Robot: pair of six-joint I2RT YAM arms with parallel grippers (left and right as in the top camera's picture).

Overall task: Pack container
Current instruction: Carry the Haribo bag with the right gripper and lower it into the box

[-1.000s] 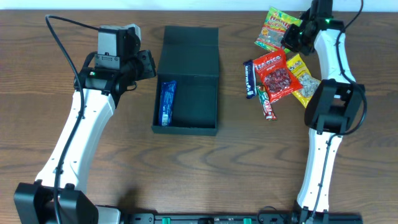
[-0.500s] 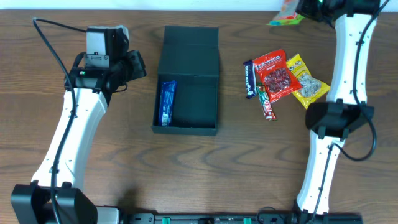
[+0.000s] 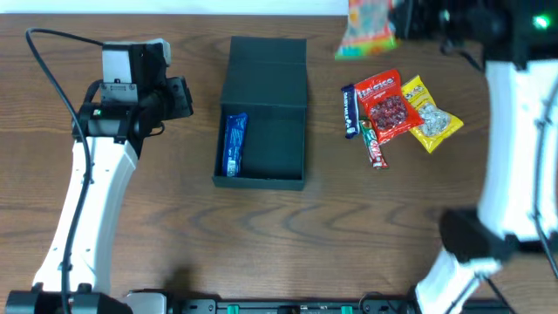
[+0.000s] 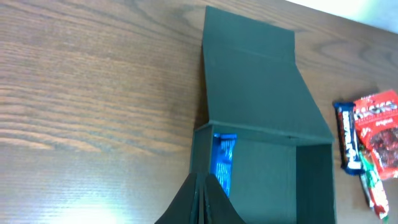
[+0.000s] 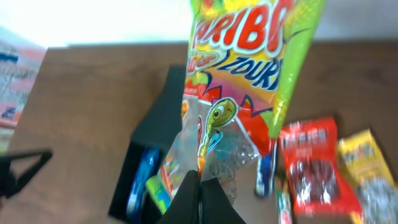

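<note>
Packing is barely begun. The box (image 3: 261, 113) sits open on the worktop (image 3: 174, 227) w/ one item inside: a blue bar (image 3: 234, 144) lying along the wall on the left-arm side.

A second item is in the air. The right end effector (image 5: 199, 186) pinches the gummy bag (image 3: 364, 28) by one end. The bag hangs beyond the box's far corner on the right-arm side, not yet over the opening.

Four pkts are left on the worktop, in a loose cluster well apart from the box on the right-arm side:
- red bag (image 3: 386, 105)
- yellow bag (image 3: 429, 113), touching the red bag on the side away from the box
- dark bar (image 3: 349, 109), nearest the box
- red-green bar (image 3: 372, 144)

So approx. one of six is packed, one is lifted and four are to go. The lid closing comes after, I'd judge.

The left end effector (image 3: 179, 96) hovers beside the box on the left-arm side, level w/ the lid. Its fingers are pressed together and hold nothing.

The box's opening faces up. The lid (image 3: 264, 70) is hinged at the far wall and folded back away from the robot; flat or propped, can't tell. W/ the lid open, the box's long axis runs near-to-far, and the blue bar lies parallel to it. There is plenty of bare floor in the box on the right-arm side for the bag.
</note>
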